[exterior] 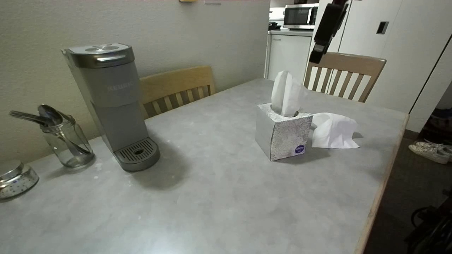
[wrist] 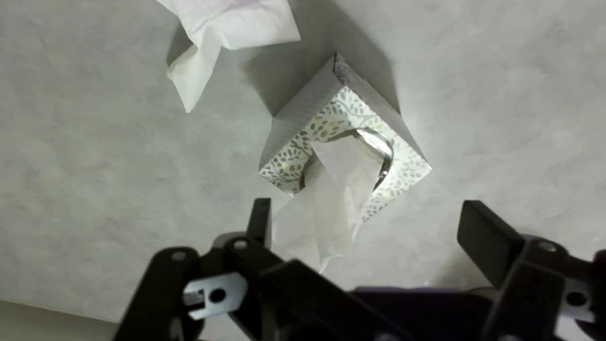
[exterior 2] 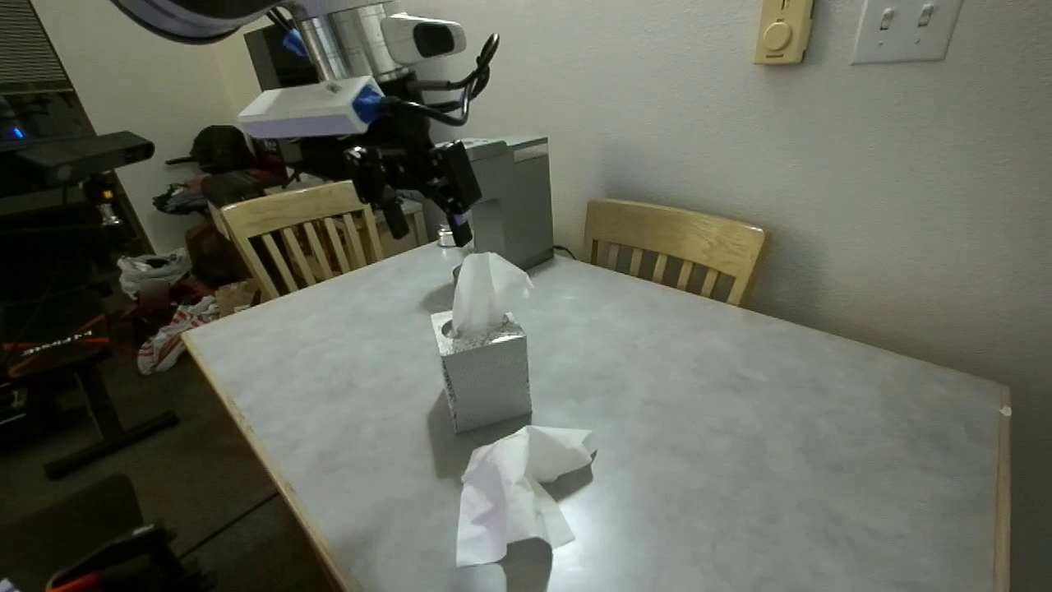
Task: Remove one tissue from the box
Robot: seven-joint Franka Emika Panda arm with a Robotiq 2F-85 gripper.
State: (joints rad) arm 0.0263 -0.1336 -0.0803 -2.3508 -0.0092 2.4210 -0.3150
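The tissue box (exterior: 286, 141) stands upright on the table, also in an exterior view (exterior 2: 491, 386) and the wrist view (wrist: 307, 102). A white tissue (exterior: 282, 93) sticks up out of its top opening; it also shows in an exterior view (exterior 2: 477, 292). In the wrist view the tissue (wrist: 331, 208) extends toward the left finger. My gripper (wrist: 369, 227) is open with nothing between the fingertips. In the exterior views the gripper (exterior 2: 429, 228) hangs above the box, apart from the tissue top; only a dark finger (exterior: 319, 53) shows in an exterior view.
A crumpled tissue wad (exterior: 333, 130) lies beside the box, also in an exterior view (exterior 2: 514, 493) and the wrist view (wrist: 236, 23). A grey coffee machine (exterior: 116, 95), a jar with cutlery (exterior: 72, 148) and a small lidded jar (exterior: 17, 180) stand along the table. Chairs (exterior 2: 674, 247) surround it.
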